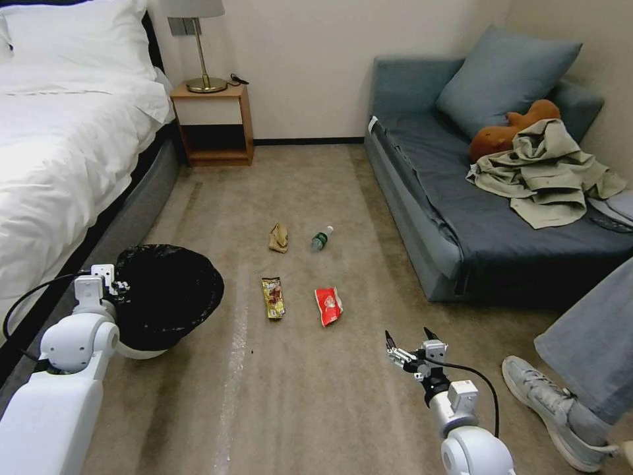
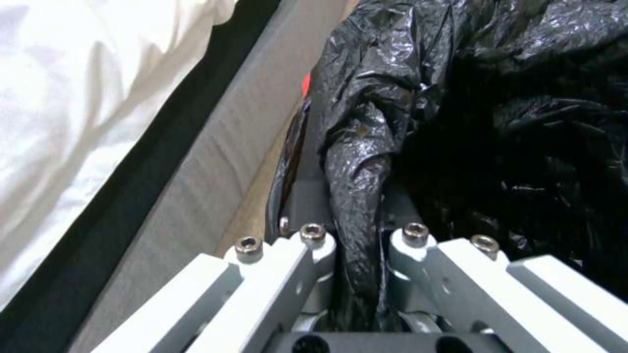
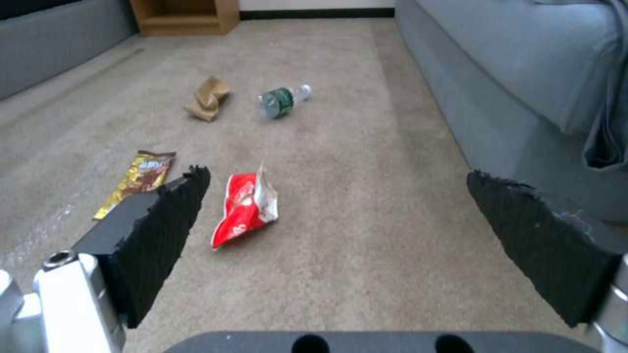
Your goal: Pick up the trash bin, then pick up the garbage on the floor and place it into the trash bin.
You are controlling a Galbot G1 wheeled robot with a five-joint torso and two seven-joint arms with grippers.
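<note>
The trash bin (image 1: 168,293), white with a crinkly black bag over its rim, is beside the bed at the left, its mouth tipped toward me. My left gripper (image 1: 112,284) is shut on its rim; in the left wrist view, a fold of the black bag (image 2: 356,162) runs between the fingers. The garbage lies on the carpet: a red packet (image 1: 328,305) (image 3: 247,208), a gold wrapper (image 1: 273,297) (image 3: 139,180), a crumpled paper bag (image 1: 279,237) (image 3: 208,98) and a small bottle (image 1: 321,239) (image 3: 282,99). My right gripper (image 1: 412,336) (image 3: 340,230) hangs open, short of the red packet.
The white bed (image 1: 59,152) runs along the left and a grey sofa (image 1: 461,218) along the right, with a jacket and plush toy on it. A nightstand (image 1: 214,122) stands at the far wall. A person's leg and shoe (image 1: 560,409) are at the right.
</note>
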